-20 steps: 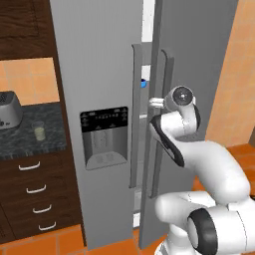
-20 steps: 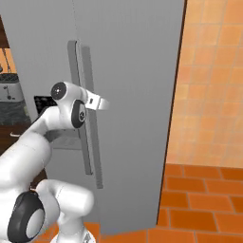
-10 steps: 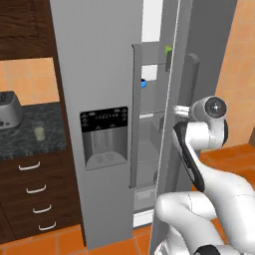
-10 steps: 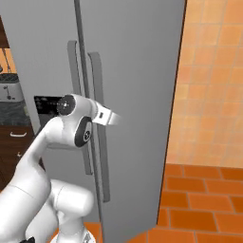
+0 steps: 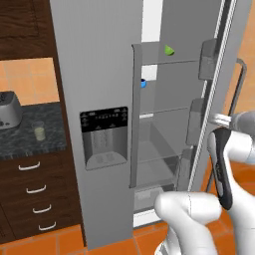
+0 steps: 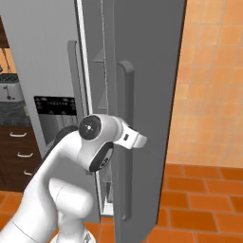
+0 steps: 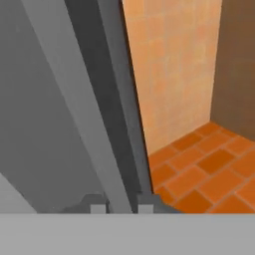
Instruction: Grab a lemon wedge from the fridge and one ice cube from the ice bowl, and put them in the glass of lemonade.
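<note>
The tall grey fridge (image 5: pixel 94 74) has its right door (image 6: pixel 147 85) swung well open, baring the shelves. A small yellow-green lemon wedge (image 5: pixel 169 50) lies on an upper shelf. My gripper (image 6: pixel 140 139) is shut on the long vertical handle (image 6: pixel 125 95) of that open door. In the hand view the handle (image 7: pixel 84 114) runs up between the fingertips (image 7: pixel 98 207) of the gripper (image 7: pixel 121 207). The glass of lemonade (image 5: pixel 39 131) stands on the dark counter to the fridge's left. The ice bowl is out of view.
A steel toaster (image 5: pixel 9 109) sits on the counter (image 5: pixel 30 144) above dark drawers (image 5: pixel 35 199). A small blue thing (image 5: pixel 143 83) rests on a middle shelf. Door bins (image 5: pixel 208 60) line the open door's inside. Orange tiled floor (image 6: pixel 204 199) and wall lie to the right.
The right fridge door has swung from a narrow gap to wide open, pulled by the arm drawing back to the right. The jaws have tightened on the handle.
</note>
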